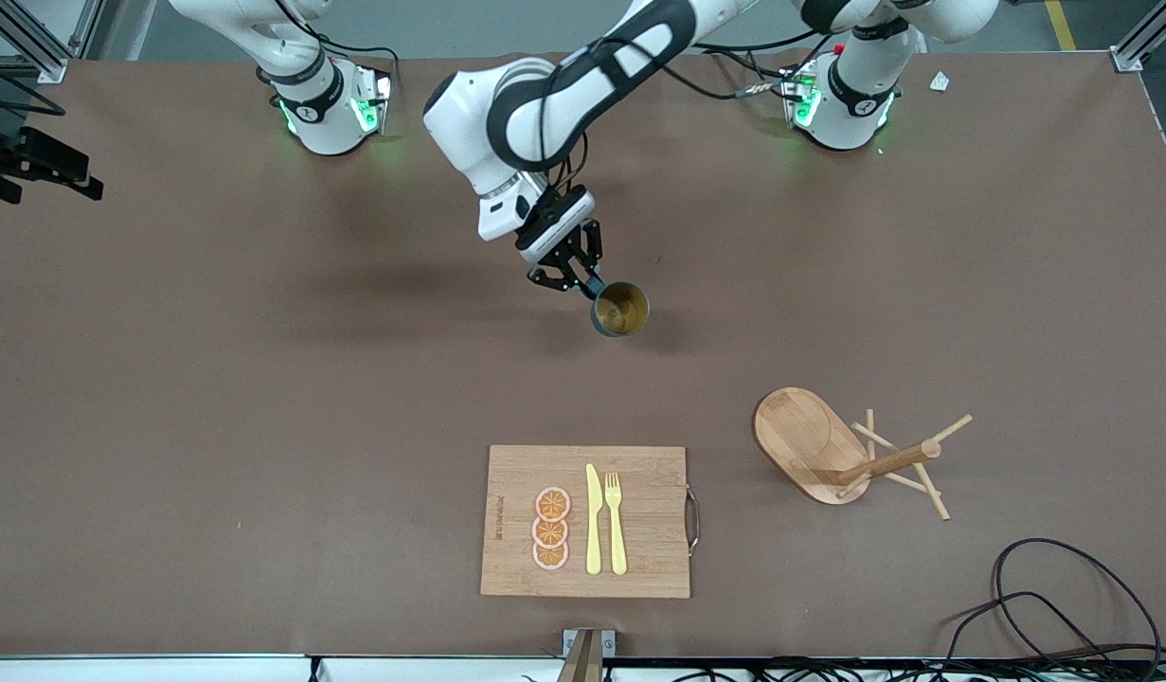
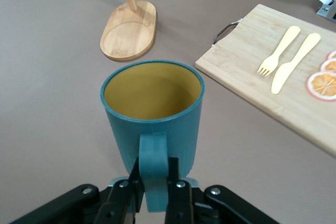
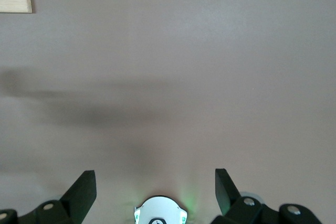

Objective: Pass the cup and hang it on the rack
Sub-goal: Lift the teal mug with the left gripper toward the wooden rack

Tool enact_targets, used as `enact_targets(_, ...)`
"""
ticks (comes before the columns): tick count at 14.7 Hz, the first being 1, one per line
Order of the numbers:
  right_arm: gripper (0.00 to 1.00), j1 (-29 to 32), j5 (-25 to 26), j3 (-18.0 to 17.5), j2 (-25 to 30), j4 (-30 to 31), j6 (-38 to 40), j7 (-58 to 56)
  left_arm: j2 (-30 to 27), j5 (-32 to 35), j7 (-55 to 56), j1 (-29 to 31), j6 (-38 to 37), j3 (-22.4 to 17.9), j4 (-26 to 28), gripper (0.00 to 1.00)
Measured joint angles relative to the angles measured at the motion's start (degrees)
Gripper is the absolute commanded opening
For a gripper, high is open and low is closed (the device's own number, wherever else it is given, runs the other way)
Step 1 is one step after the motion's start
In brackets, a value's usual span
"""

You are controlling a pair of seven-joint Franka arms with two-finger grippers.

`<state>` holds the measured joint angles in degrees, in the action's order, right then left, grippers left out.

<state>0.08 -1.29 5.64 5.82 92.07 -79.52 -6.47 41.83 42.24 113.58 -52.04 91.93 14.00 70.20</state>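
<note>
Over the middle of the tabletop (image 1: 260, 379), the cup (image 1: 621, 309) is held up by its handle in the left gripper (image 1: 583, 279), whose jaws are pinched tight on it. The rack (image 1: 834, 457) is seen nearer the front camera, toward the left arm's end, beside the cutting board (image 1: 639, 530). The right gripper (image 3: 155, 182) is kept waiting over bare tabletop, jaws spread wide.

My arms: glossy white shells with black joint bands; green lights glow at both bases; black cables trail; gripper fingers black, with silver screws.
</note>
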Motion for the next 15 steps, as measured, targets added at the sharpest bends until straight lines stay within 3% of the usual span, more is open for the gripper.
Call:
enact_targets(8, 1.0, -0.09, 0.29, -0.32, 0.15, -0.14, -1.14, -0.53, -14.66, -28.12, -15.87, 16.85, 7.93, -0.12, -0.08, 0.0)
enact_targets(15, 1.0, -0.09, 0.45, -0.36, 0.18, -0.15, -0.62, -0.6, -18.36, -51.37, -25.97, 28.73, 10.45, -0.16, 0.12, 0.0)
